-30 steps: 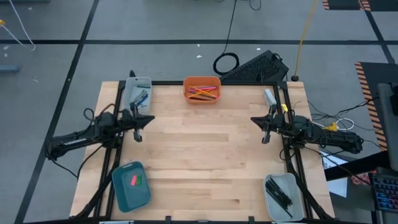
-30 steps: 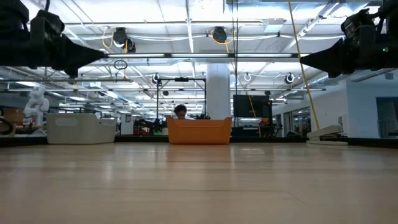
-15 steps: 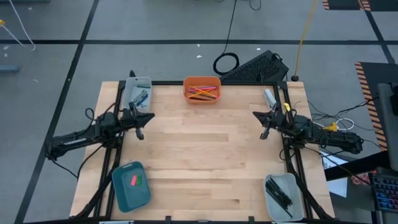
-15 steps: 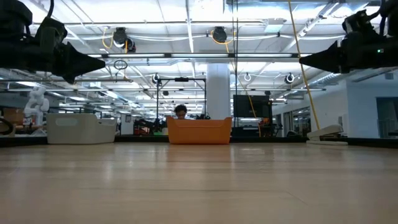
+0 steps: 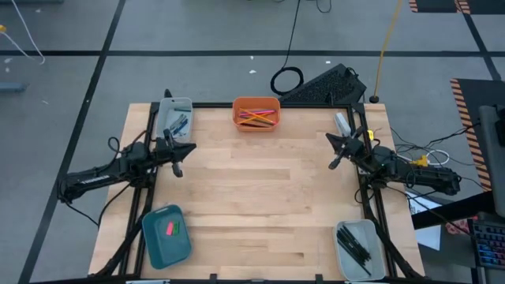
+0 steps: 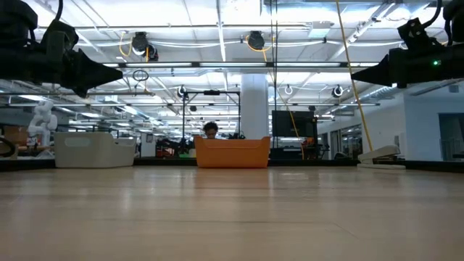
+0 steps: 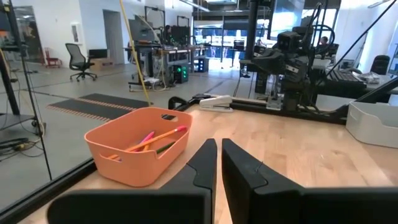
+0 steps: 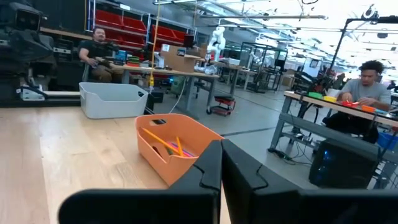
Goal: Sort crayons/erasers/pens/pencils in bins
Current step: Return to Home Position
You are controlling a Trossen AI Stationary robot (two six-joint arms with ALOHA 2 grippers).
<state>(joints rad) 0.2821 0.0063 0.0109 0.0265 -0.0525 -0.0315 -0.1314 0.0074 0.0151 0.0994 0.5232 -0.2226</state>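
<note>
wooden table (image 5: pixel 260 197) lies bare across its middle in the high view; no loose stick or block shows on it. orange bin (image 5: pixel 256 113) at the upper centre edge holds the pencils (image 5: pixel 259 117), bright sticks lying flat inside. pale bin (image 5: pixel 175 117) at the upper left corner holds the crayons (image 5: pixel 179 122), short bluish and dark sticks. teal bin (image 5: pixel 166 234) at the lower left corner holds the erasers (image 5: pixel 172 229), one pink and one green, side by side. second pale bin (image 5: pixel 360 248) at the lower right corner holds the pens (image 5: pixel 354 246), slim dark sticks.

left pincer (image 5: pixel 177 156) hangs above the left edge of the table, just below the pale bin, its fingers slightly open on nothing, as the left wrist view confirms. right pincer (image 5: pixel 338 151) hangs above the right edge, clenched and empty.

judgement: sorting appears complete, each kind in its own bin. the step in hand looks like parking both arms. to do it well, keep both arms high and over the table edges, clear of the corner bins, so nothing is knocked or spilled.
</note>
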